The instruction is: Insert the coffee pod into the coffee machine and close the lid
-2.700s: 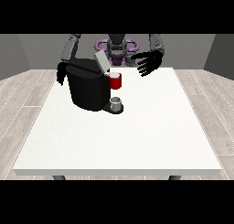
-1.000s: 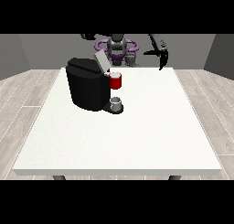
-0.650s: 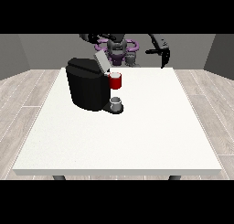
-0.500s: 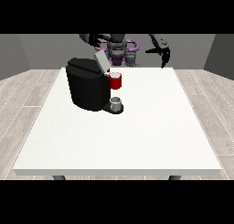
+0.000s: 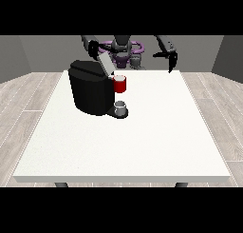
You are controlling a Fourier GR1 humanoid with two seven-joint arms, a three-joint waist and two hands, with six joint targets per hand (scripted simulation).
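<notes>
The black coffee machine [image 5: 91,92] stands on the white table [image 5: 142,146], left of centre towards the back. Its pale lid [image 5: 106,63] is tilted up and open. A red thing at the machine [image 5: 120,84] sits at the front, and a grey thing [image 5: 121,106] rests on the base below it. The hand at the view's left [image 5: 94,47] hovers above and behind the lid, apart from it. The hand at the view's right [image 5: 169,54] is raised over the table's far edge, fingers hanging down, holding nothing.
The robot's torso with purple parts [image 5: 124,50] stands behind the table's far edge. Grey wood floor [image 5: 28,99] surrounds the table on both sides.
The hand at the view's right has risen and swung further right, away from the machine. The hand at the view's left has lifted from beside the machine to above the lid.
</notes>
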